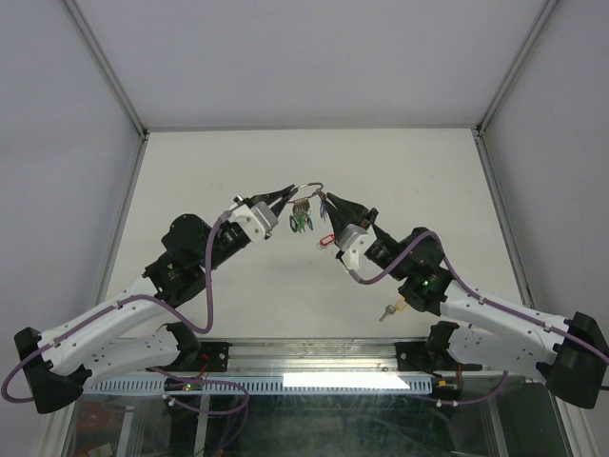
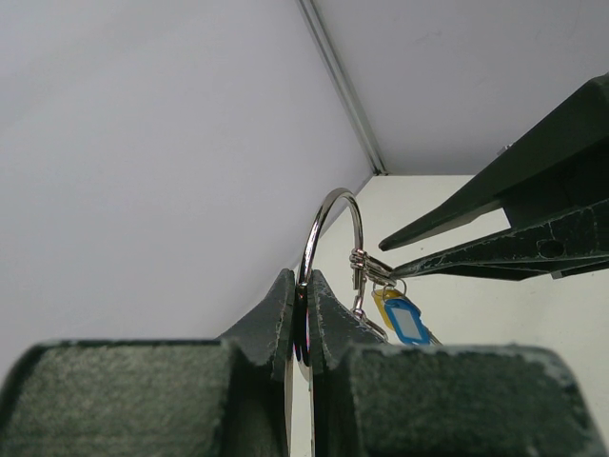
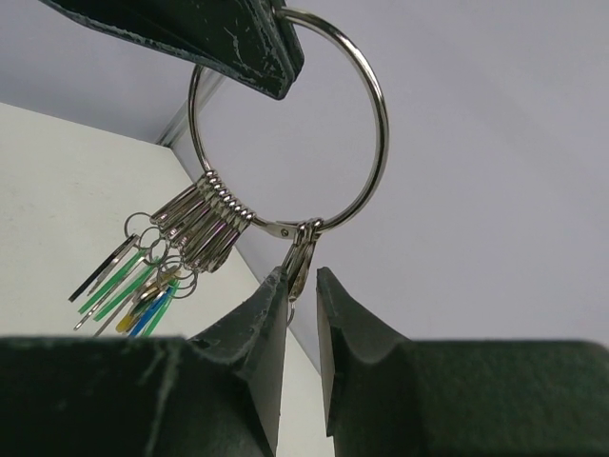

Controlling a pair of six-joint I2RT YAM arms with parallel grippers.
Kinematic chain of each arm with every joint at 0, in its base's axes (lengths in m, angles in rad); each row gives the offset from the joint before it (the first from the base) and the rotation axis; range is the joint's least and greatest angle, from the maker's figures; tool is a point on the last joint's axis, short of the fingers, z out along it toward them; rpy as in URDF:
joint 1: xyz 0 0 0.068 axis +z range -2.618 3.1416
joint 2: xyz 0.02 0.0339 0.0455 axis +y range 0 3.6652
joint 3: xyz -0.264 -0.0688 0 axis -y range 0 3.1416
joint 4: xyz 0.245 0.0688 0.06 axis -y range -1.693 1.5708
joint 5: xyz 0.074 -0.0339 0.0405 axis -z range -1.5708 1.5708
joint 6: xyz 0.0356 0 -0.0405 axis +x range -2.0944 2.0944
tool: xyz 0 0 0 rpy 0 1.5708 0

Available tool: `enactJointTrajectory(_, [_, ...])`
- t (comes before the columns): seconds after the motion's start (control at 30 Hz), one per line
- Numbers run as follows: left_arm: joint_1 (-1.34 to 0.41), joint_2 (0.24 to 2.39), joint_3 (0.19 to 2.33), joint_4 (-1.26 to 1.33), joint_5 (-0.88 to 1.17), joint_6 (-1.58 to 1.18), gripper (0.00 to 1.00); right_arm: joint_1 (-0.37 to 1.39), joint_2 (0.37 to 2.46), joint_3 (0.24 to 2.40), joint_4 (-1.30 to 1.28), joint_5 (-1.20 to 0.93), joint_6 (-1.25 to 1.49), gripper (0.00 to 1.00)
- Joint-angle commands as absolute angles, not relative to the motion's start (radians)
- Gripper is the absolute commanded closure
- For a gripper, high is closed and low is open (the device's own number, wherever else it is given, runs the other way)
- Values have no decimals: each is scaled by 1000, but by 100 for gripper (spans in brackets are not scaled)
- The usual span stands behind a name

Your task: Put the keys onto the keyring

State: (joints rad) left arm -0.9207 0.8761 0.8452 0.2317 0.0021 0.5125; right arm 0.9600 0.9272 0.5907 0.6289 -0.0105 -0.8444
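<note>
While your left claw (image 2: 302, 284) is pressed together on the wire of the keyring (image 3: 383, 124), holding it upright above the table (image 1: 219, 171), your right claw (image 3: 302, 276) stands narrowly parted with a silver clip (image 3: 301, 249) on the ring between its tips. You cannot tell whether it pinches. Green, yellow and blue keys (image 3: 133, 286) hang bunched from the ring's lower left.

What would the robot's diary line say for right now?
left tool: shut on keyring, held up | right tool: at clip on keyring, grip unclear | keys: bunch hanging on keyring
</note>
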Motion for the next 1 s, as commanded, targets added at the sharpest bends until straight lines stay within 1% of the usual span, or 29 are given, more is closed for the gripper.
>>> enactJointTrajectory(0.0, [-912, 855, 903, 305, 16, 512, 100, 963, 935, 624, 712, 18, -851, 79])
enactJointTrajectory(0.27, [-911, 855, 903, 304, 15, 512, 100, 963, 931, 620, 718, 23, -854, 83])
enactJointTrajectory(0.97, [-911, 861, 909, 304, 19, 513, 100, 963, 974, 629, 754, 53, -860, 82])
